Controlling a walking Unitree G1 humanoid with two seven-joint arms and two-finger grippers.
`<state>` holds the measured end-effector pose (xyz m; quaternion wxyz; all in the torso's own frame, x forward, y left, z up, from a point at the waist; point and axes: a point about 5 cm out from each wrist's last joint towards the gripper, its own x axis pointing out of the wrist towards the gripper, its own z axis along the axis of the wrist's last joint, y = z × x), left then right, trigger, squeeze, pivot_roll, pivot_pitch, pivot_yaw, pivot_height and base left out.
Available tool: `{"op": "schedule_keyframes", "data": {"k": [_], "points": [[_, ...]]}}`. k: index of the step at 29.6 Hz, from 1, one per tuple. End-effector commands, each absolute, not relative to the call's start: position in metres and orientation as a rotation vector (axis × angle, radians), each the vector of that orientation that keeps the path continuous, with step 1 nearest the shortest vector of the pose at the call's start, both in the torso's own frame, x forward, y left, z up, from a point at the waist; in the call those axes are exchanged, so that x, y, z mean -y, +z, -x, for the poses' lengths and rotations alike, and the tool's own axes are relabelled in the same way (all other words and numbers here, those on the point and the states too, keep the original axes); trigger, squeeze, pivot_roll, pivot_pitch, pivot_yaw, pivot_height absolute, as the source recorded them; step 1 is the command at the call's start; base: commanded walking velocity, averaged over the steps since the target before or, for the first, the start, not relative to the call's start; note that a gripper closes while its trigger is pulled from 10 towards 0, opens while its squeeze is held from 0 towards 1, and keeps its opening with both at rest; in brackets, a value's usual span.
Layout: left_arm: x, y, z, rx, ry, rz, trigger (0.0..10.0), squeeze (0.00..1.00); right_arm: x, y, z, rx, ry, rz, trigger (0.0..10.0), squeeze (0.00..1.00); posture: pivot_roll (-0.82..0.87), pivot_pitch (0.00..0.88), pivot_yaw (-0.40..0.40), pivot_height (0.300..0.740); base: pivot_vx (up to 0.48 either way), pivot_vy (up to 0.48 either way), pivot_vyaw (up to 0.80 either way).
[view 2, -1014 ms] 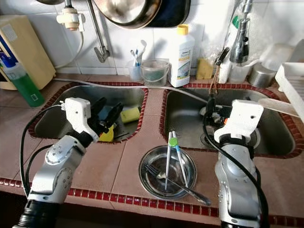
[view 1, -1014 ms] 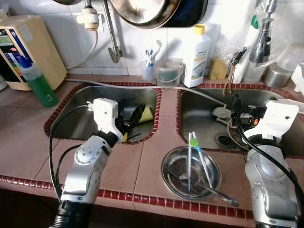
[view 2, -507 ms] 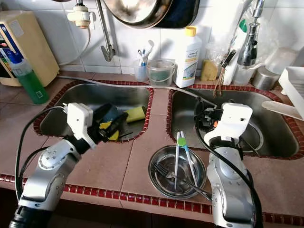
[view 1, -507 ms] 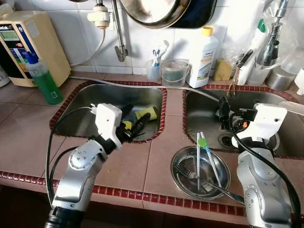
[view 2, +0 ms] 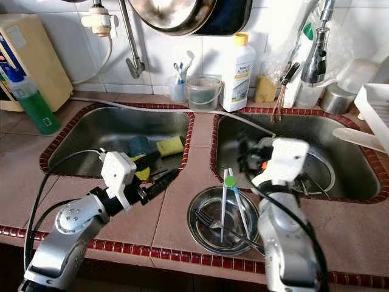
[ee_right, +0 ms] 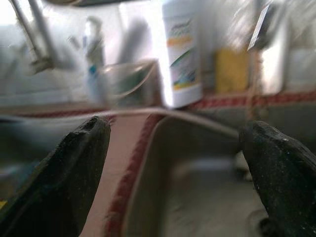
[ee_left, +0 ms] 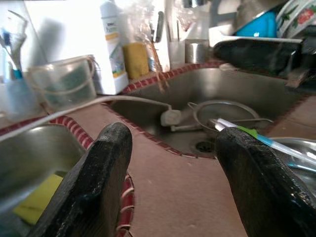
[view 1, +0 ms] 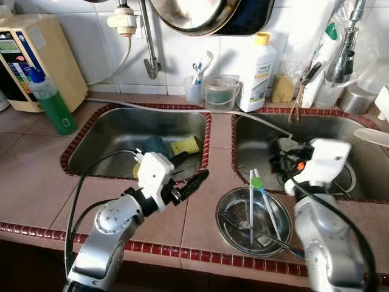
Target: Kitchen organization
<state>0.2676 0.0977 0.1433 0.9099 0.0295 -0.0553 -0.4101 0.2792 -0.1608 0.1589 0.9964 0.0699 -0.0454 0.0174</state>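
L gripper (view 1: pixel 193 180) open, empty, over counter betw sinks. R gripper (view 1: pixel 276 156) wide open, empty, above right sink (view 1: pixel 255 131). Steel bowl (view 1: pixel 234 234) w/ chopsticks (view 1: pixel 255 198), fork near counter edge; careless sweep could knock off.

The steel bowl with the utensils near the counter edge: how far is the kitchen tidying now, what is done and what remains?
Nothing looks finished yet. The steel bowl sits on the counter, holding chopsticks and a fork. Both grippers are open and empty: the left gripper hovers over the counter beside the bowl, the right gripper over the right sink. A yellow sponge lies in the left sink.
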Motion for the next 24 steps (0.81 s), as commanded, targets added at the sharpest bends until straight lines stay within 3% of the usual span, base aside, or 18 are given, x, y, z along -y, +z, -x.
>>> {"op": "schedule_keyframes", "data": {"k": [1, 20, 21, 22, 23, 24], "points": [[-0.097, 0.148, -0.265, 0.134, -0.858, -0.082, 10.0, 0.00, 0.154, 0.158, -0.280, 0.073, 0.073, -0.184, 10.0, 0.00, -0.23, 0.039, 0.053, 0.740, 0.000, 0.000, 0.00], [-0.089, 0.148, -0.259, 0.139, -0.871, -0.062, 10.0, 0.00, 0.140, 0.132, -0.267, -0.131, 0.101, -0.282, 10.0, 0.00, -0.23, 0.037, 0.045, 0.740, 0.000, 0.000, 0.00], [-0.089, 0.148, -0.259, 0.139, -0.870, -0.061, 10.0, 0.00, 0.139, 0.134, -0.265, -0.133, 0.112, -0.289, 9.8, 0.00, -0.24, 0.040, 0.045, 0.740, 0.000, 0.000, 0.00], [-0.090, 0.148, -0.260, 0.138, -0.867, -0.058, 10.0, 0.00, 0.138, 0.135, -0.264, -0.133, 0.117, -0.282, 8.4, 0.00, -0.24, 0.040, 0.045, 0.740, 0.000, 0.000, 0.00], [-0.090, 0.148, -0.260, 0.138, -0.866, -0.061, 10.0, 0.00, 0.139, 0.135, -0.263, -0.135, 0.116, -0.281, 8.4, 0.00, -0.24, 0.043, 0.046, 0.740, 0.000, 0.000, 0.00], [-0.090, 0.148, -0.260, 0.138, -0.865, -0.059, 10.0, 0.00, 0.139, 0.135, -0.262, -0.138, 0.114, -0.289, 7.6, 0.00, -0.24, 0.043, 0.046, 0.740, 0.000, 0.000, 0.00]]}}
